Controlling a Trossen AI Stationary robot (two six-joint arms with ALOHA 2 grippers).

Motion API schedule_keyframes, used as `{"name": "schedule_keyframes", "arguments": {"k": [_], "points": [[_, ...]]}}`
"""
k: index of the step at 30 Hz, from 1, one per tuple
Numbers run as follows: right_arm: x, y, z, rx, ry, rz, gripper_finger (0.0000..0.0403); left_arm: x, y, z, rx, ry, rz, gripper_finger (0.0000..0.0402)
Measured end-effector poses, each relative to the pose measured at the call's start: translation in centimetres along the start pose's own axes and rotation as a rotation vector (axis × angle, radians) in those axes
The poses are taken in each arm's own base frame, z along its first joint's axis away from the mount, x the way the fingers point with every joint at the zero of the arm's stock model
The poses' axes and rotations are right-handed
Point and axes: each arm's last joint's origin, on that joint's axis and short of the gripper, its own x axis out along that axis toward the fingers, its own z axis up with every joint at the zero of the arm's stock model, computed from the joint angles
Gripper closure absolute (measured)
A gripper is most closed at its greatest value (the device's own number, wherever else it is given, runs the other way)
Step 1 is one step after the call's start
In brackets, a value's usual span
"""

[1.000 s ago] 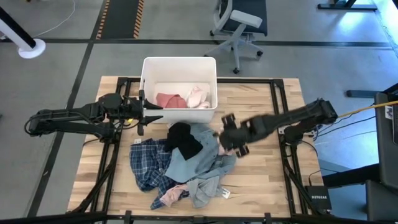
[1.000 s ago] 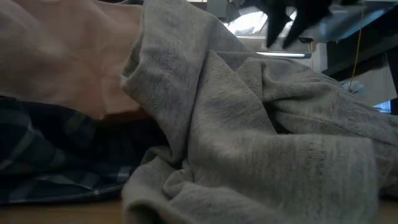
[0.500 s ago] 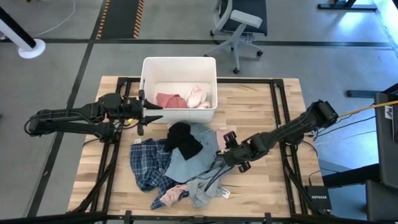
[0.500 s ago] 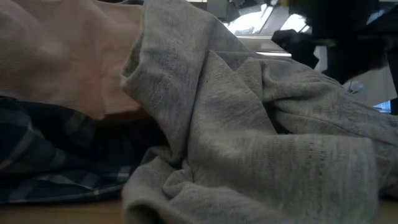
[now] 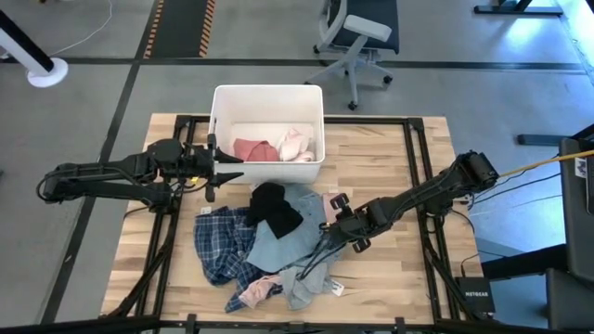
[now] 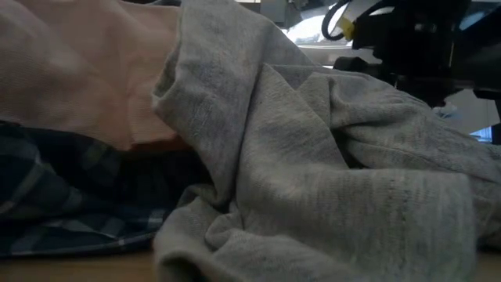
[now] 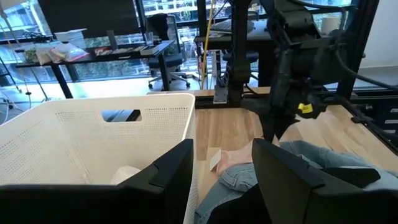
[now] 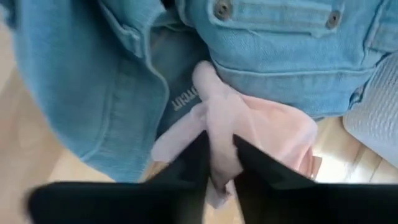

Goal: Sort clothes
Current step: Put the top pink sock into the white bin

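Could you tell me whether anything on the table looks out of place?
Nothing looks damaged. The clothes lie in one tangled heap, and a pink piece lies at the front of it. The right gripper pinches another pink piece under the denim.

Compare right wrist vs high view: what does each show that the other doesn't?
Only the right wrist view: the right claw pinching a pink piece that pokes out from under the blue denim garment, with its buttons.
Only the high view: the plaid shirt, black piece, and the left claw waiting open beside the bin.
Both: the denim garment, white bin and wooden table.
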Motion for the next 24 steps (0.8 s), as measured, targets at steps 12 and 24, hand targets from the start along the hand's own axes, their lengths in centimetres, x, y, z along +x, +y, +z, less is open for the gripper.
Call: {"name": "schedule_keyframes", "arguments": {"k": [12,24], "points": [[-4.9,-3.2,2.6,-0.043,-0.003,-0.115,0.0383,0.0,0.0,0.0,0.004,0.0,0.0,0.0242],[-14.7,-8.9,5.4,-0.104,-0.093,-0.429,0.0373,0.0,0.0,0.0,0.001,0.0,0.0,0.0242]]}}
